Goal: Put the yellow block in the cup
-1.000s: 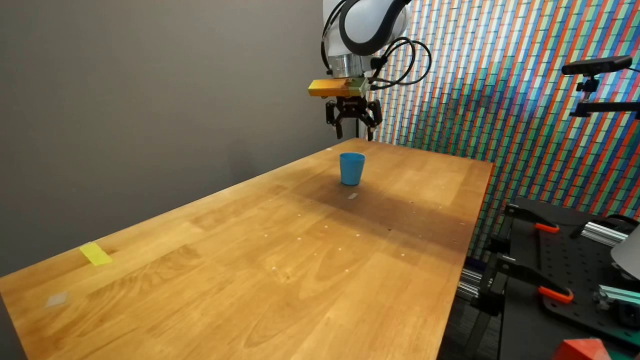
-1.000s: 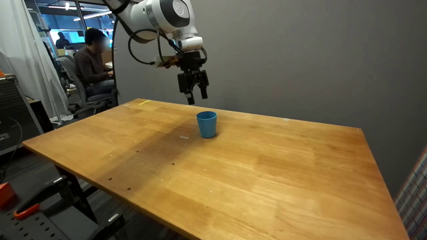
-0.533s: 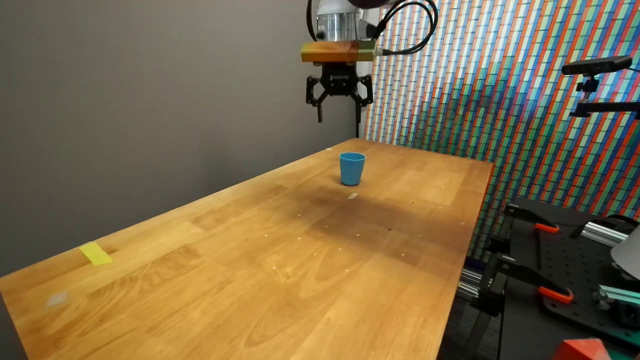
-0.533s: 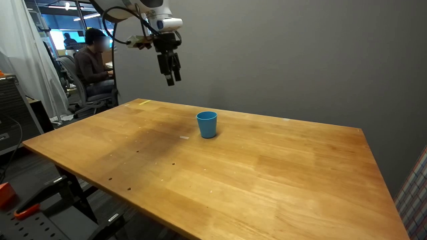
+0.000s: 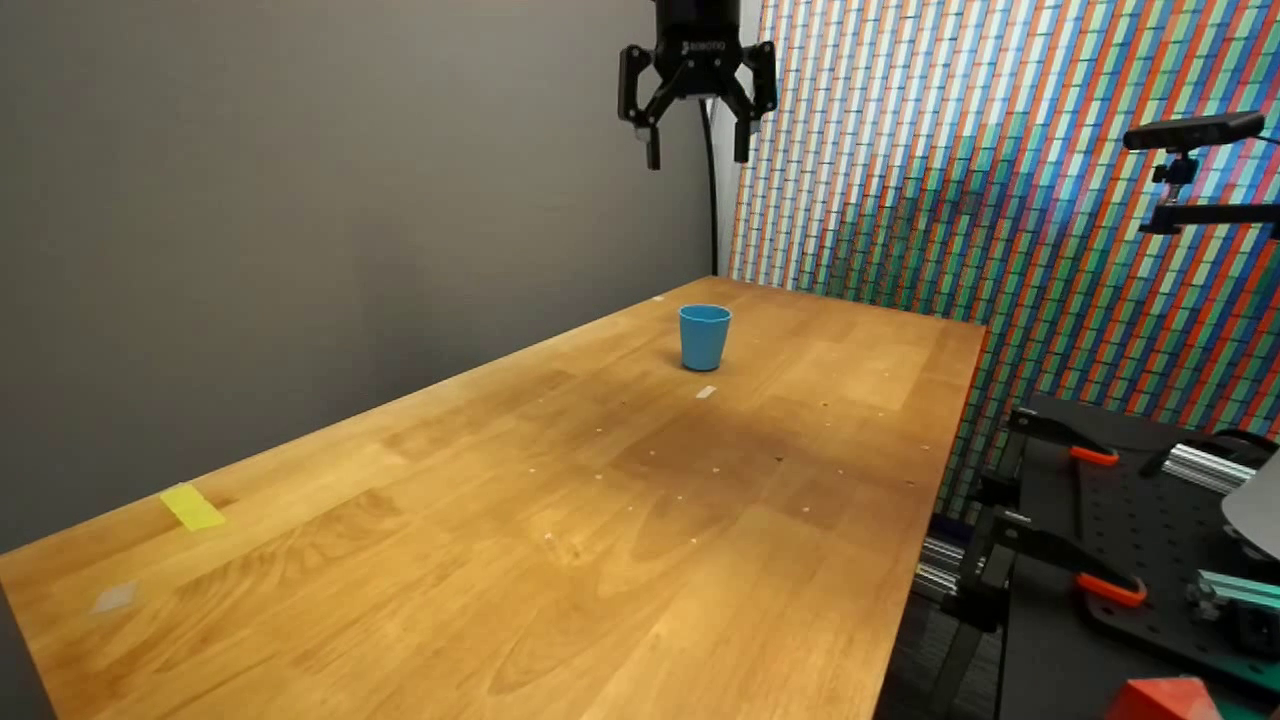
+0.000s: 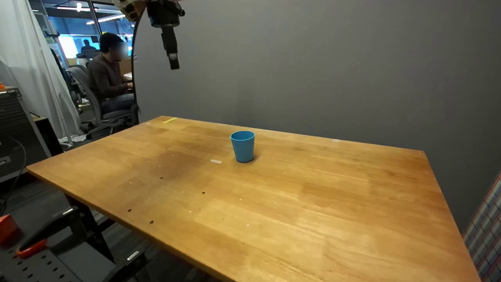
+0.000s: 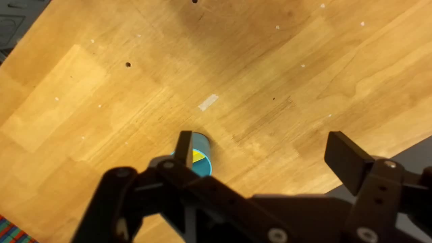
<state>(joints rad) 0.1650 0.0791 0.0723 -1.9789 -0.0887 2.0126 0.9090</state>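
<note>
in both exterior views the gripper [image 5: 697, 158] has climbed to the top of the frame, clear of the blue cup [image 5: 704, 340], its jaws wide apart with nothing between them. the wrist view shows the yellow block [image 7: 197, 156], partly hidden, inside that cup, lower half left of centre, so the task looks done.

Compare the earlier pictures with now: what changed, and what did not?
In an exterior view, the gripper rose and moved left in the picture, away from the blue cup. No grasp or release shows. The cup and yellow patch stayed. Whether the yellow block inside the cup moved cannot be told.
</note>
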